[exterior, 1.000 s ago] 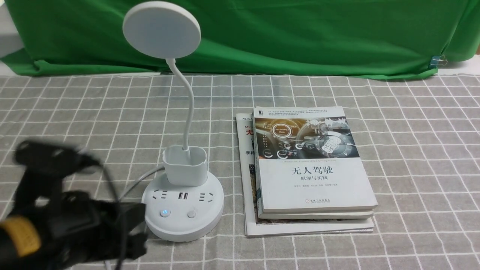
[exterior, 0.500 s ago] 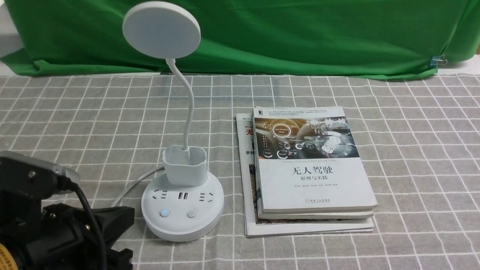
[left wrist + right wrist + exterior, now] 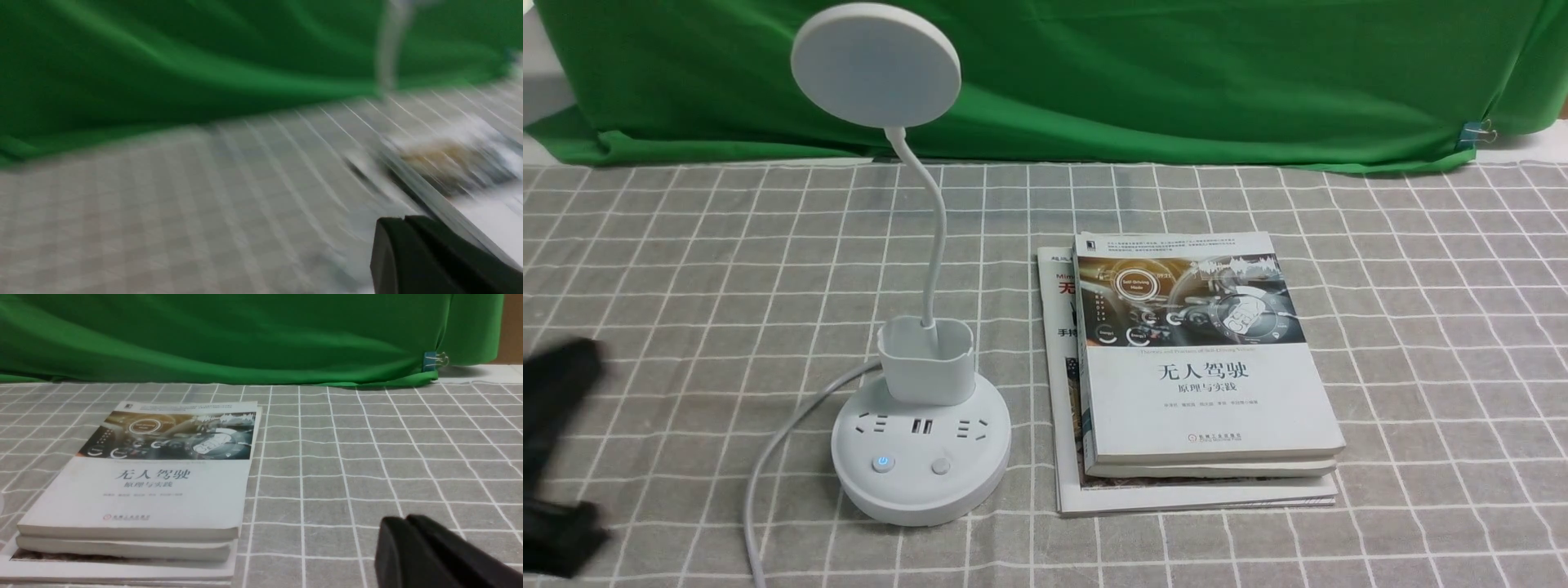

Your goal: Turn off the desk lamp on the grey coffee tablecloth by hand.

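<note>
The white desk lamp [image 3: 920,457] stands on the grey coffee tablecloth [image 3: 686,269], left of centre. Its disc head [image 3: 876,64] is up at the back on a thin gooseneck. Its round base has two buttons; the left button [image 3: 881,464] shows a small blue light. My left arm is a blurred black shape [image 3: 556,457] at the far left edge, well apart from the base. In the left wrist view my left gripper [image 3: 404,218] has its fingers pressed together, empty. My right gripper [image 3: 406,517] is shut and empty over the cloth, right of the books.
A stack of books [image 3: 1201,367] lies just right of the lamp base and also shows in the right wrist view [image 3: 155,477]. The lamp's white cord [image 3: 760,482] runs off the front edge. A green cloth backdrop [image 3: 1176,73] hangs behind.
My left arm has pulled back to the left, away from the lamp base, and is now mostly out of the front view. The lamp's cord is uncovered. The lamp has not moved.
</note>
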